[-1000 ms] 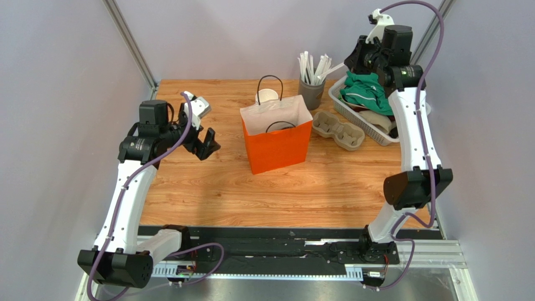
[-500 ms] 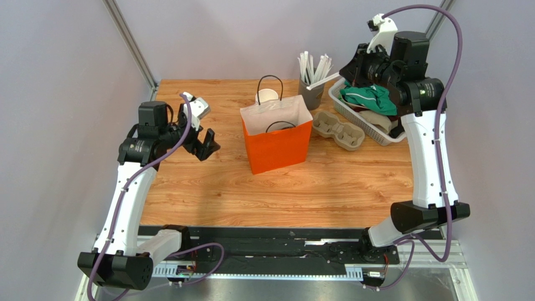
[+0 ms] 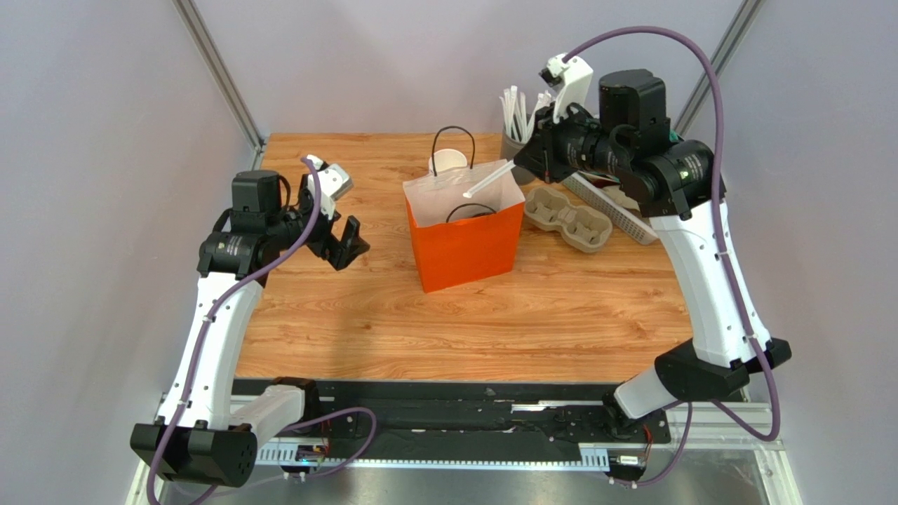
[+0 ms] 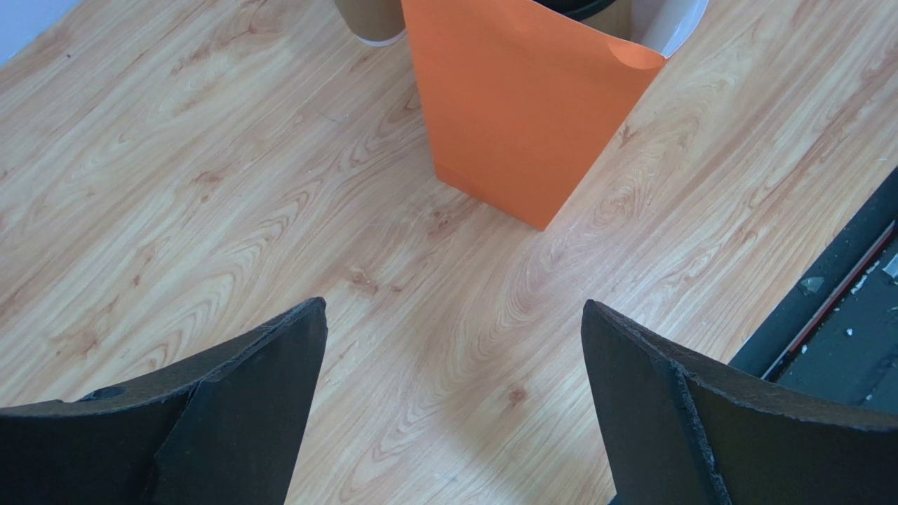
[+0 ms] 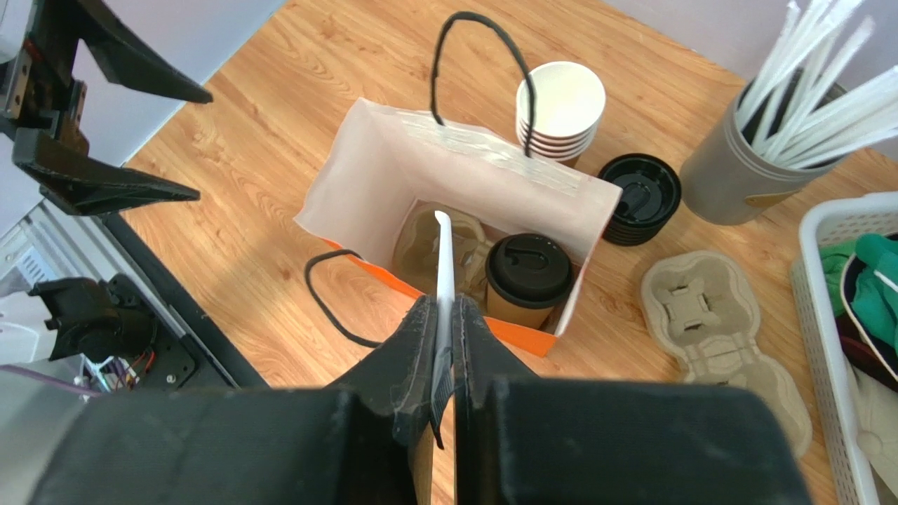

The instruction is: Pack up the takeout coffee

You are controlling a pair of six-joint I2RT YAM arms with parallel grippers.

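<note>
The small tan paper cup with round black lid sits inside the orange paper bag, toward 3 o'clock, so it looks packed. Above the bag, the right gripper pinches a thin white straw, likely the last item. The left gripper, at 9 o'clock, is spread and empty.

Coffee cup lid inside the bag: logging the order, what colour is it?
Black lid, clearest in the right wrist view.

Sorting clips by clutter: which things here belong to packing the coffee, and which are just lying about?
Job:
coffee, lidded, already in the bag
bag
carrier inside the bag
straw, held over the bag

Lying about:
cup stack
lid stack
straw pot
spare carrier
basket of clothes
</note>
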